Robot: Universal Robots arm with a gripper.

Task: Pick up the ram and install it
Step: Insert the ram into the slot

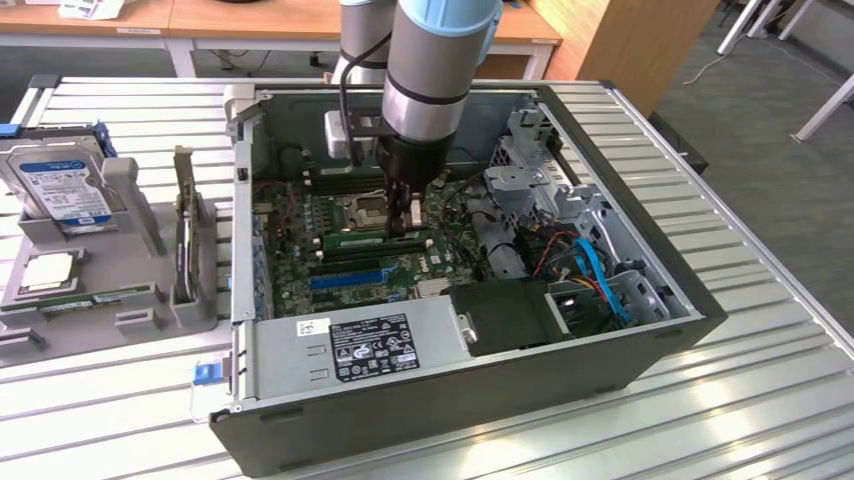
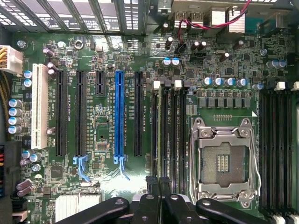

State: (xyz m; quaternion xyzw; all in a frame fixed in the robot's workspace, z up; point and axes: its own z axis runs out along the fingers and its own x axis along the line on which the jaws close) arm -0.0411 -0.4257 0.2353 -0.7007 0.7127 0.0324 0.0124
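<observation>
Inside an open desktop computer case (image 1: 641, 340), the ram (image 1: 375, 240), a thin green stick, stands on edge in a black memory slot (image 2: 174, 130) beside the empty CPU socket (image 2: 223, 161). It looks light, stiff and fragile, and is best pinched along its top edge. The gripper (image 2: 159, 185) is clamped nearly closed on that edge.
</observation>
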